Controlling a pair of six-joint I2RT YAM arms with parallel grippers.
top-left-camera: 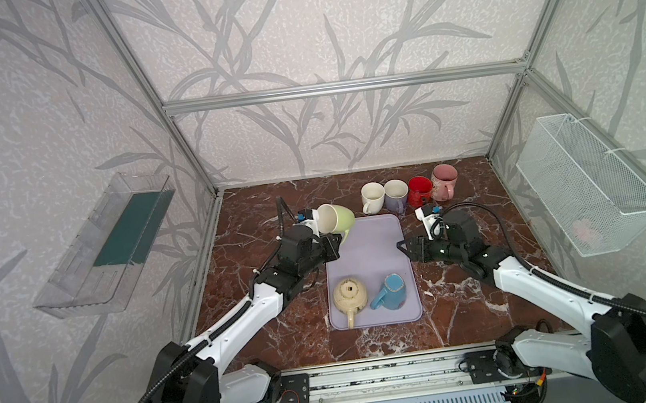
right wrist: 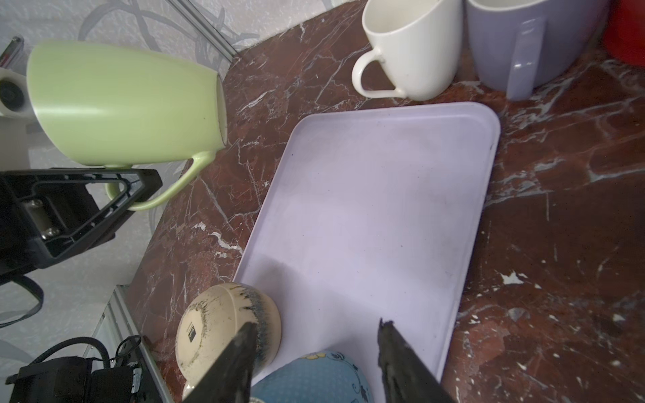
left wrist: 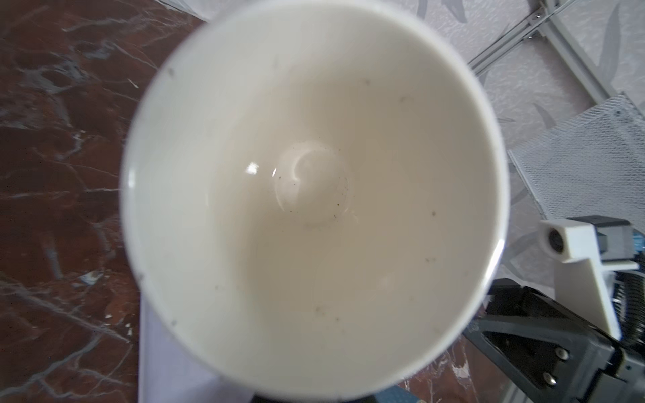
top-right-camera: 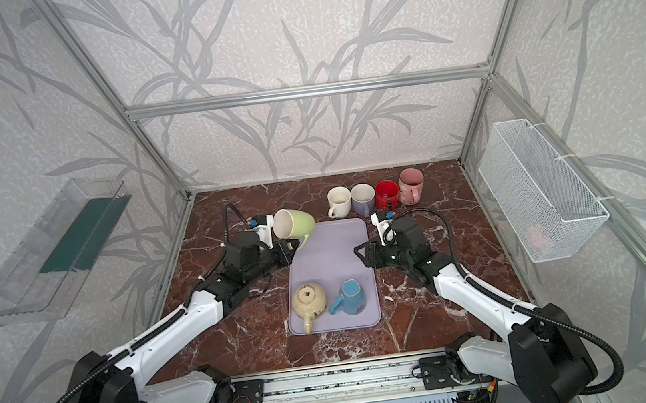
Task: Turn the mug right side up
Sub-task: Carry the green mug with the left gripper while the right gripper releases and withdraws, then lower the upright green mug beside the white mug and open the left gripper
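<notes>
The left gripper (top-left-camera: 334,247) is clamped on the handle (right wrist: 167,195) of the green mug (top-left-camera: 336,219) and holds it in the air at the far left corner of the lavender tray (top-left-camera: 370,255), clear of both the tray and the worktop (top-left-camera: 270,334). The mug lies roughly on its side. Its mouth faces away from the tray, straight at the left wrist camera, which sees the empty cream interior (left wrist: 314,192), and its base points back over the tray.

I judge the task to be about halfway done. The mug is picked up and turned as far as horizontal, but it is not yet mouth-up or set down. What remains is to finish the rotation, stand the mug on its base and let go of the handle.

The right gripper (top-left-camera: 402,249) hovers at the tray's right edge with its jaws apart and nothing between them, as the right wrist view shows (right wrist: 316,324).

At the near end of the tray a cream mug (top-left-camera: 349,295) and a blue mug (top-left-camera: 391,292) sit base-up. Whether they are also to be turned I cannot tell. Just beyond the tray's far edge, a white mug (top-left-camera: 372,196), a lavender mug (top-left-camera: 396,195), a red mug (top-left-camera: 419,190) and a pink mug (top-left-camera: 444,181) stand upright in a row.
</notes>
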